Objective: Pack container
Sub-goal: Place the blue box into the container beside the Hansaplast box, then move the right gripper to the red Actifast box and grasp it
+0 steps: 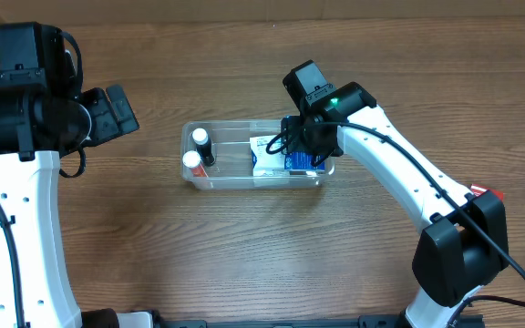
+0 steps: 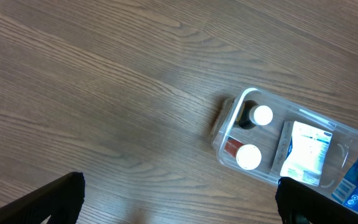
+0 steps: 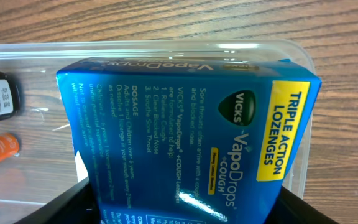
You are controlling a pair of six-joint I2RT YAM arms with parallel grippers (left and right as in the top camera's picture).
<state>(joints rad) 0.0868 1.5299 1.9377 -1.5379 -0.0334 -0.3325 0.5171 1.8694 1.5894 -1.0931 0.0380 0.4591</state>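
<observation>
The clear container (image 1: 244,181) sits mid-table and also shows in the left wrist view (image 2: 227,127) and the right wrist view (image 3: 166,46). Inside at its left end are two white-capped bottles (image 1: 200,137) (image 1: 191,160), with a white packet (image 1: 264,153) in the middle. My right gripper (image 1: 303,146) is opening around a blue Vicks VapoDrops bag (image 3: 185,137) at the container's right end, partly inside. My left gripper (image 1: 117,111) is open and empty, above bare table to the left of the container.
A small red and white thing (image 1: 490,193) lies beside the right arm at the far right. Wood table surrounds the container on all sides.
</observation>
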